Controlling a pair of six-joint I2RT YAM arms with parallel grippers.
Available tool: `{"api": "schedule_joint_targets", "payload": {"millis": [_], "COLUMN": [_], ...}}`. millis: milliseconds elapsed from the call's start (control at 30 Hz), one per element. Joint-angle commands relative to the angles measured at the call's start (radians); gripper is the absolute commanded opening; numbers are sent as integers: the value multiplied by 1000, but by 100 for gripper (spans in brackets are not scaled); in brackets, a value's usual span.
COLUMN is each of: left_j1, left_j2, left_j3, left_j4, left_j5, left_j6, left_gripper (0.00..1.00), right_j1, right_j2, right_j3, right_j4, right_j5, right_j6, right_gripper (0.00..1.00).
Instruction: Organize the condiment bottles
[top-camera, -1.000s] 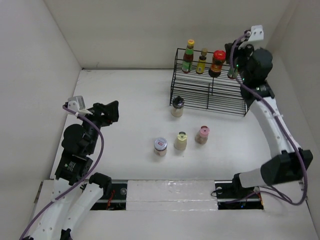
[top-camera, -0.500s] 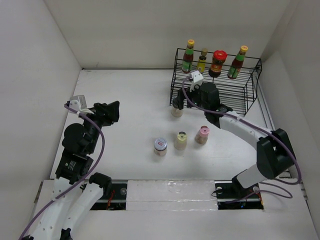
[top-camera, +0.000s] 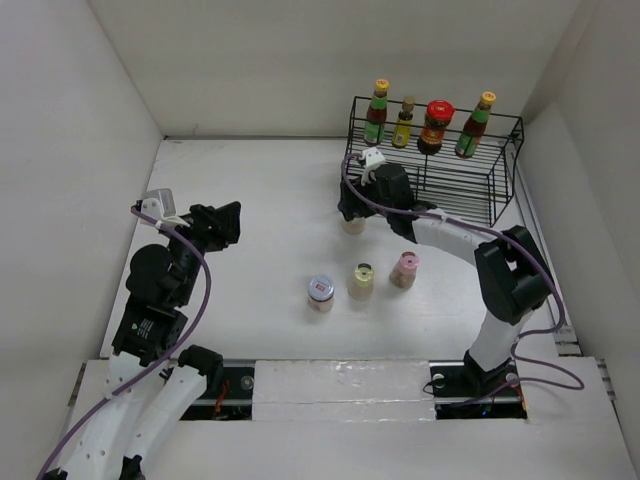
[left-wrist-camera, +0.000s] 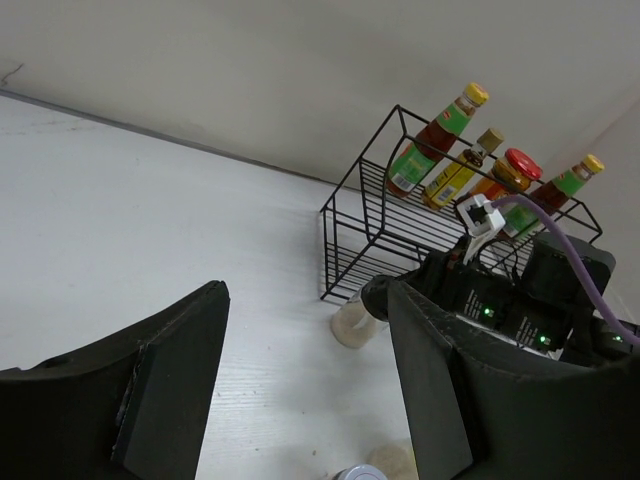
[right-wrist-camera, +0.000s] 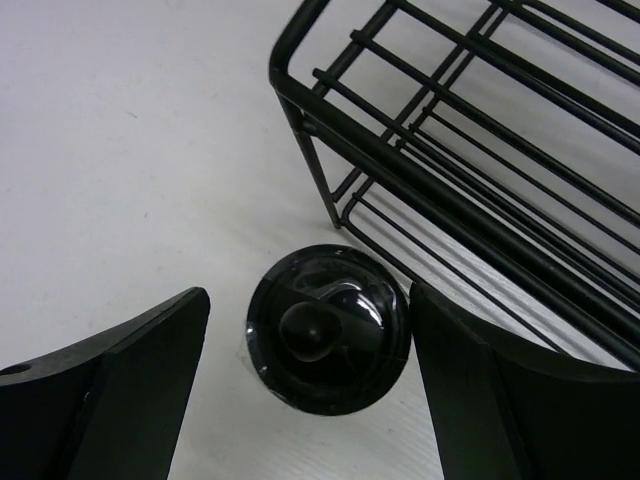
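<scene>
Shaker with a pale body and a dark round cap (right-wrist-camera: 327, 327) stands upright on the white table (top-camera: 260, 190), just beside the near left corner of the black wire rack (right-wrist-camera: 470, 130). The right gripper (right-wrist-camera: 305, 320) hangs directly above it with jaws set wide. One black finger (right-wrist-camera: 120, 390) sits on each side of the cap. A strip of table shows between the cap and the left finger, the cap's right edge meets the right finger, and the gripper holds nothing.

The top shelf of the rack carries four items in a row:
- a dark sauce bottle with green label and yellow cap (top-camera: 377, 112)
- a small yellow bottle with brown cap (top-camera: 403, 122)
- a red-lidded jar (top-camera: 435, 125)
- a second yellow-capped sauce bottle (top-camera: 473, 125)

Three more stand on the table nearer the arm bases, well apart from the rack: a silver-lidded jar (top-camera: 320, 293), a cream shaker (top-camera: 361, 281) and a pink-capped shaker (top-camera: 404, 270).

The left gripper (top-camera: 218, 222) is over the left part of the table. Its jaws are spread wide and empty.

Only the right wrist view shows the clearance to the left of the cap. In the top view the right arm covers the cap and only the pale body shows. The left wrist view shows the shaker from the side, beneath the right wrist.
</scene>
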Motion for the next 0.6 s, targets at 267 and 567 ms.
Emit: {"api": "schedule_joint_targets", "payload": {"millis": [267,567], "left_j1": [5,5], "left_j2": [-6,-6], "left_j3": [9,9], "left_j4": [48,48], "left_j5": [18,27], "left_j6": [13,13], "left_gripper": [60,60], "right_j1": [68,89], "right_j2": [16,3], "right_j3": [50,59], "right_j4": [-31,-62], "right_j5": [163,178], "right_j6": [-14,-23], "right_gripper": [73,40]}}
